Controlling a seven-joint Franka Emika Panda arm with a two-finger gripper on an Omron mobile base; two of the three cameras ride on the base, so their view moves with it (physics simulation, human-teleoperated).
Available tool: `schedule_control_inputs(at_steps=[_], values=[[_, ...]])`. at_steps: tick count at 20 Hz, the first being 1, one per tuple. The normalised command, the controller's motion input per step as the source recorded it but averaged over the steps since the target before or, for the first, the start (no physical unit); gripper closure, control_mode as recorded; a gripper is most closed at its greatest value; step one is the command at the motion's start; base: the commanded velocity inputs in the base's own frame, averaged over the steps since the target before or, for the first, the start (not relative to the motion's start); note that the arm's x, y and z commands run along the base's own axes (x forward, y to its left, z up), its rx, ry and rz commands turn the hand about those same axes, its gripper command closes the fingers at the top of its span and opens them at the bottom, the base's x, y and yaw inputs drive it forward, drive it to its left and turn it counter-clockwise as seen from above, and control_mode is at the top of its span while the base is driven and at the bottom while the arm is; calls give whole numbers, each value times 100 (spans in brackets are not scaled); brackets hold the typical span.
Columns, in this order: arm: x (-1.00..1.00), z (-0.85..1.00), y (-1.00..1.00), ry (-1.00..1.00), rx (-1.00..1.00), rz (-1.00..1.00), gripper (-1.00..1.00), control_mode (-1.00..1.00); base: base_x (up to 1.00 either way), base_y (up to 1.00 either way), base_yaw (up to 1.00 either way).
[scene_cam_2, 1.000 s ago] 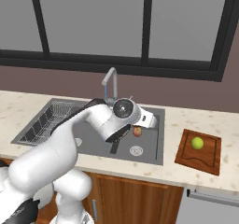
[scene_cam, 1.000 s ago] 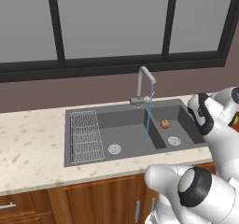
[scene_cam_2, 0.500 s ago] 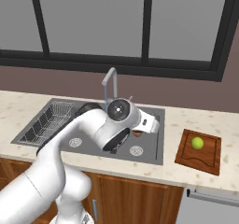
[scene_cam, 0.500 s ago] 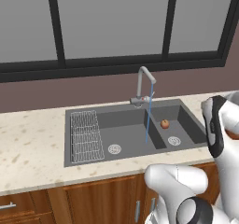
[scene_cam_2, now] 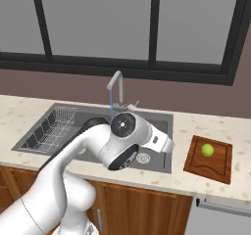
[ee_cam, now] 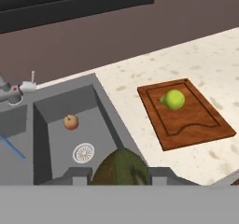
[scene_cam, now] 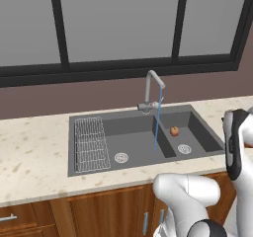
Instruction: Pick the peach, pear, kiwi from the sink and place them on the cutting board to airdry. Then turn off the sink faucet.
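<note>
My gripper (ee_cam: 119, 176) is shut on the kiwi (ee_cam: 120, 168), a dark brownish-green oval held between the two finger tips above the sink's (ee_cam: 106, 107) right rim. The peach (ee_cam: 71, 122) lies in the right basin beside a round drain (ee_cam: 84, 153); it also appears from the left base camera as the peach (scene_cam: 174, 131). The pear (ee_cam: 173, 99) rests on the reddish-brown cutting board (ee_cam: 198, 125), on the counter right of the sink, seen again as pear (scene_cam_2: 207, 150) on the board (scene_cam_2: 218, 166). Blue water runs from the sink faucet (scene_cam: 153, 89).
A wire rack (scene_cam: 91, 143) fills the sink's (scene_cam: 136, 141) left end, with a second drain (scene_cam: 121, 157) beside it. The faucet handle (ee_cam: 28, 85) sticks out at the basin's back corner. Speckled counter (ee_cam: 196, 64) stretches behind the board. Dark windows run along the back wall.
The arm has lifted out of the right basin and swung right toward the sink's right rim, carrying the kiwi. The peach and pear have stayed put.
</note>
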Motion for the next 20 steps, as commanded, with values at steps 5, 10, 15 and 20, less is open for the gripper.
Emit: schedule_control_inputs(at_steps=[5, 10, 15, 20], values=[[-1, 16, -34, 14, 0, -15, 100, -100, 0, 0, 0], [0, 1, -27, 4, 0, -3, 100, -100, 0, 0, 0], [0, -4, -33, 0, 0, 0, 100, -100, 0, 0, 0], [5, -12, -23, 3, 0, 0, 100, -100, 0, 0, 0]])
